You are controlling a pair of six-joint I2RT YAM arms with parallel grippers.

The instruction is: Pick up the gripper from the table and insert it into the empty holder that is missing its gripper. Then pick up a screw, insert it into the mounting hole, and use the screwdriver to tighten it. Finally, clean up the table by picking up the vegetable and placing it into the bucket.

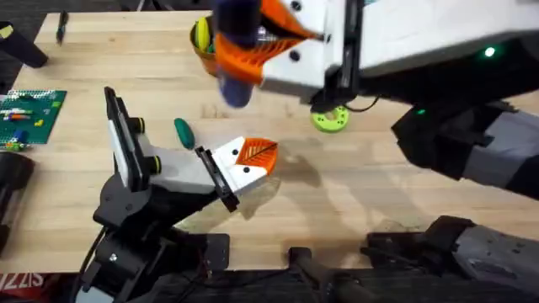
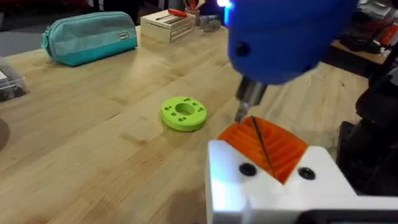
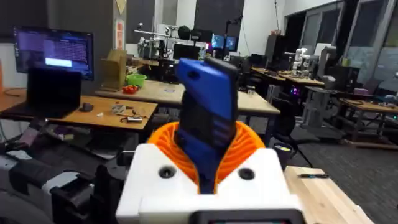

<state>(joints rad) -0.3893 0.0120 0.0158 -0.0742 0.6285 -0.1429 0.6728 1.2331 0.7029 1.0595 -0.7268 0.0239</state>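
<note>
My right gripper (image 1: 268, 44) hangs high over the table's far middle, shut on the blue screwdriver (image 1: 236, 50); its orange jaws clamp the handle (image 3: 208, 118). The screwdriver's tip (image 2: 242, 111) hovers just over the orange ribbed gripper (image 2: 264, 146), which sits in the white holder (image 2: 273, 186) of my left arm. Two dark screw spots (image 2: 247, 169) mark the holder's face. From above, the holder (image 1: 232, 164) and its ribbed finger (image 1: 258, 153) lie at mid-table. My left gripper (image 1: 261, 153) looks shut, the ribbed faces meeting along a dark line. The dark-green vegetable (image 1: 184, 132) lies just left of the holder.
A lime-green disc (image 1: 330, 119) lies right of centre, also beyond the holder (image 2: 183, 114). An orange-yellow bucket (image 1: 200, 40) stands at the back, partly hidden by the screwdriver. A green brick plate (image 1: 29, 114) sits at the left edge. A teal pouch (image 2: 90, 37) and wooden box (image 2: 168, 25) lie farther off.
</note>
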